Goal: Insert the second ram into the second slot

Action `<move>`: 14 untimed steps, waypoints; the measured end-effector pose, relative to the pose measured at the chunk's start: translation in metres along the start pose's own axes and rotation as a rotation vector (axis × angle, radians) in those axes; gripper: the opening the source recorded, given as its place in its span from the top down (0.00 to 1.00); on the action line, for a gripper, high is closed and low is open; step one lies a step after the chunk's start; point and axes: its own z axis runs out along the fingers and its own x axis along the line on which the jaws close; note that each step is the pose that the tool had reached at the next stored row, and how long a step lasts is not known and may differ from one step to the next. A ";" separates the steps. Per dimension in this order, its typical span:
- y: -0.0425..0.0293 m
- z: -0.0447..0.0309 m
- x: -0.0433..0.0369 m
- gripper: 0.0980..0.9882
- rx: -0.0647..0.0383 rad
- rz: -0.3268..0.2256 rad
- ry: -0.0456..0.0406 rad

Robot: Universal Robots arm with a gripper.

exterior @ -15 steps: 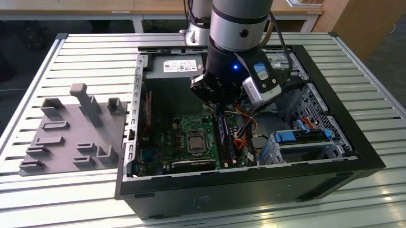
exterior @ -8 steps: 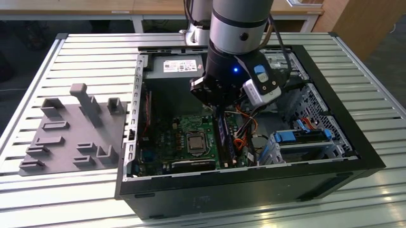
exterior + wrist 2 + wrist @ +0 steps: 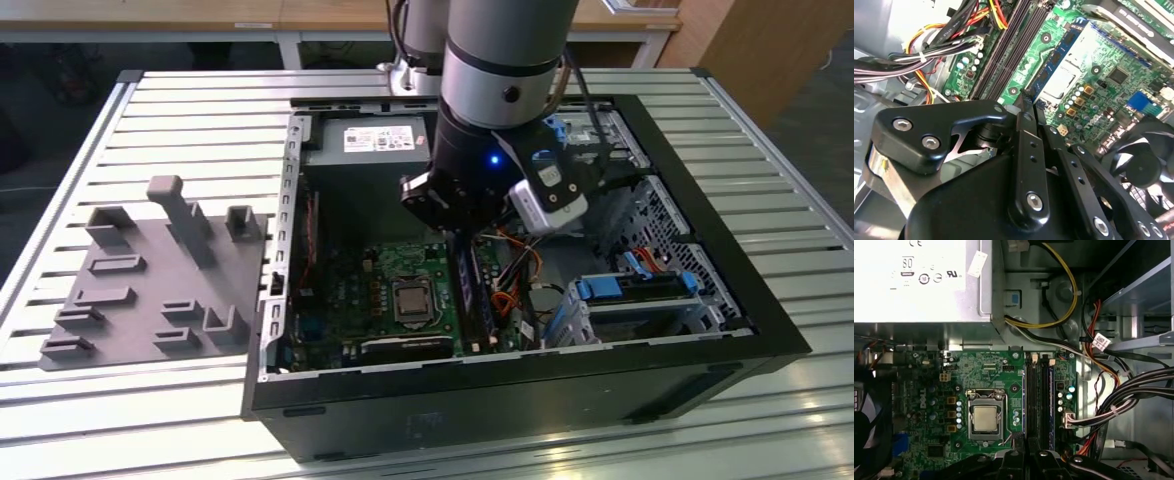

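Toward the left edge of the slatted metal table (image 3: 174,100) lies a grey plastic fixture block with upright pegs (image 3: 147,280), with nothing standing in it. Beside it, mid-table, is the open black computer case (image 3: 507,400), its green motherboard (image 3: 994,370) facing up. The arm reaches down into the case, and its black gripper (image 3: 1029,97) is pinched onto one end of the second ram (image 3: 1061,55), a thin dark-blue stick with black chips. In the second wrist view the stick juts out from between the fingers, running between the silver processor socket (image 3: 1060,82) and the long black memory slots (image 3: 1004,50). In the first wrist view it shows edge-on (image 3: 1024,395), just beside the slots (image 3: 1038,400) on their socket side. I judge the carry done and the seating not: the stick looks lined up along the slots but not down in one. The gripper body hides the stick's lower edge, so I cannot tell whether it touches a slot or which slot it is over, nor whether a neighbouring slot already holds a stick. Toward the case's right wall, bundled cables (image 3: 1134,385) lie beside the bay.
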 end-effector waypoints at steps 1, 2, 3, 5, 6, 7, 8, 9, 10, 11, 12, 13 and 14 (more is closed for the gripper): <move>0.0000 0.0018 -0.0005 0.96 0.000 0.003 -0.0001; 0.0000 0.0036 -0.0010 0.96 0.000 0.008 -0.0002; 0.0000 0.0054 -0.0014 0.96 0.000 0.012 -0.0003; -0.0001 0.0087 -0.0015 0.96 -0.001 0.015 -0.0003; -0.0001 0.0099 -0.0015 0.96 0.000 0.015 0.0001; -0.0002 0.0110 -0.0016 0.96 -0.001 0.015 0.0009; -0.0002 0.0121 -0.0016 0.96 -0.001 0.013 0.0017; -0.0003 0.0134 -0.0016 0.96 -0.001 0.010 0.0024; -0.0003 0.0150 -0.0017 0.96 -0.001 0.008 0.0034; -0.0003 0.0165 -0.0017 0.96 -0.001 0.008 0.0042; -0.0003 0.0180 -0.0017 0.96 -0.001 0.008 0.0047; -0.0004 0.0195 -0.0017 0.96 -0.001 0.008 0.0052; -0.0004 0.0210 -0.0018 0.96 -0.001 0.008 0.0057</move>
